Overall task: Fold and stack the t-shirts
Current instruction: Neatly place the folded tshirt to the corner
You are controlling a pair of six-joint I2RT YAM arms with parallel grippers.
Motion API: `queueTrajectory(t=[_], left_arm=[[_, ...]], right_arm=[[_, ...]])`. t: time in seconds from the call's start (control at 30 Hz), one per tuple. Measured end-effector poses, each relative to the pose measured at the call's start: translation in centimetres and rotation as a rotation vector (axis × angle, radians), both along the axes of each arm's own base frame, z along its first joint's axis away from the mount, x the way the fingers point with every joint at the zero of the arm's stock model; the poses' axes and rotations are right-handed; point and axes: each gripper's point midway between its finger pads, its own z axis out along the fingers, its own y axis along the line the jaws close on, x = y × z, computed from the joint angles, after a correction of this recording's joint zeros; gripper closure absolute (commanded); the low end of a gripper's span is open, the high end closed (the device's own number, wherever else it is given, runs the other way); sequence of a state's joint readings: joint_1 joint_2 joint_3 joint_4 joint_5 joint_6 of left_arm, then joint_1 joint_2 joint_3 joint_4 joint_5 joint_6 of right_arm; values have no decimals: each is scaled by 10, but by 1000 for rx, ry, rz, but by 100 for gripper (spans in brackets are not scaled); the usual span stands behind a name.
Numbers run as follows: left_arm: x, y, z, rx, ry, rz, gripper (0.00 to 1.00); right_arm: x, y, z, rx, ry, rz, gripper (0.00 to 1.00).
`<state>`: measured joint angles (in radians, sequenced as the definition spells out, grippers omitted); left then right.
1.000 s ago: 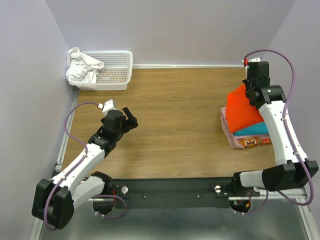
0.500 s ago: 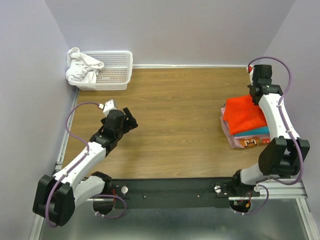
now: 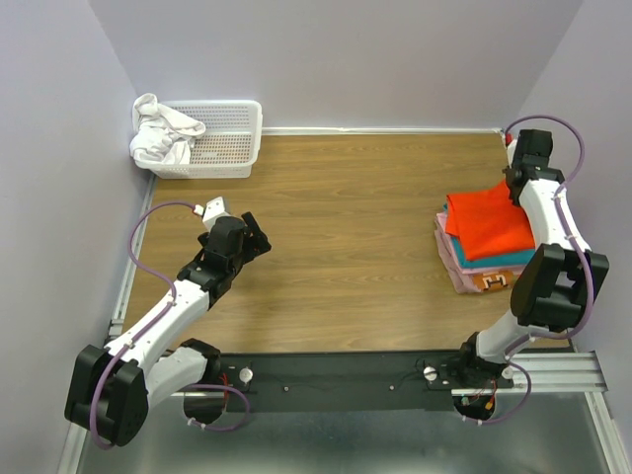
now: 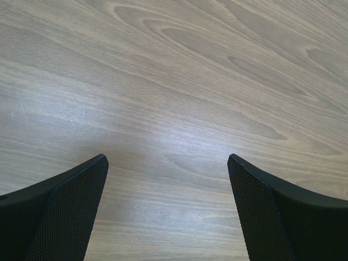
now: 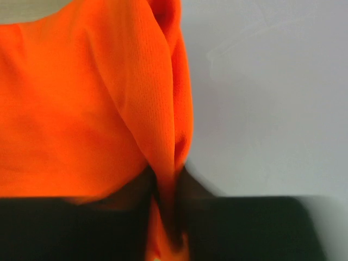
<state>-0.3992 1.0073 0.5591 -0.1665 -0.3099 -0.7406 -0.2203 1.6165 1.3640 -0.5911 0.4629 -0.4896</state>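
From above, the orange t-shirt (image 3: pixel 487 225) tops the stack (image 3: pixel 472 271) at the worktop's (image 3: pixel 355 217) right side, with the right hand (image 3: pixel 514 190) at its far corner. Left wrist — the left hand (image 4: pixel 167 163) is spread wide over bare wood. Right wrist — that hand is letting go of an orange fold.

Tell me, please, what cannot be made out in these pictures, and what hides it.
- Top view: the teal t-shirt and patterned t-shirt show only edges under the orange t-shirt.
- Top view: the right arm hides these shirts' right side.
- Right wrist view: the right gripper is blurred, releasing orange cloth.
- Top view: the white cloth in the basket is crumpled; its kind is unclear.
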Motion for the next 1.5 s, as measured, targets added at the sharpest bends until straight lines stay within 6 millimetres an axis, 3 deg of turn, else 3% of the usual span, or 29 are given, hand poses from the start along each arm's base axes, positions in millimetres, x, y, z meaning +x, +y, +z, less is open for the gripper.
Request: queueTrajectory(t=[0.03,0.07,0.37,0.5,0.57,0.7,0.83,0.9,1.0,1.17,1.23,1.5], left_arm=[[0,0,0,1,0,1,2],[0,0,0,1,-1,2,2],[1,2,1,7,-4,11,2],[1,2,2,8,-4,12,2],[2,2,4,8,-4,13,2],[4,1,15,0,-22,14,2],[2,2,28,-23,-57,20,2],[1,2,35,-35,-79,21,2],[0,2,44,-50,-106,22,2],[0,2,45,-56,-110,23,2],[0,2,45,-57,-111,22,2],[1,-2,35,-51,-77,7,2]], right_arm=[[2,-2,-2,6,-8,-8,30],[3,-4,-3,7,-14,-13,1],[9,-6,-1,28,-73,-51,0],[20,7,9,129,-198,-84,0],[26,15,21,194,-295,-107,0],[33,36,74,347,-587,-137,0],[19,65,119,527,-828,-135,0],[11,76,125,589,-883,-126,0],[-10,101,101,737,-896,-131,0],[-43,139,15,948,-748,-204,0],[-53,149,-6,1000,-705,-223,0],[-68,164,-45,1079,-638,-266,0]])
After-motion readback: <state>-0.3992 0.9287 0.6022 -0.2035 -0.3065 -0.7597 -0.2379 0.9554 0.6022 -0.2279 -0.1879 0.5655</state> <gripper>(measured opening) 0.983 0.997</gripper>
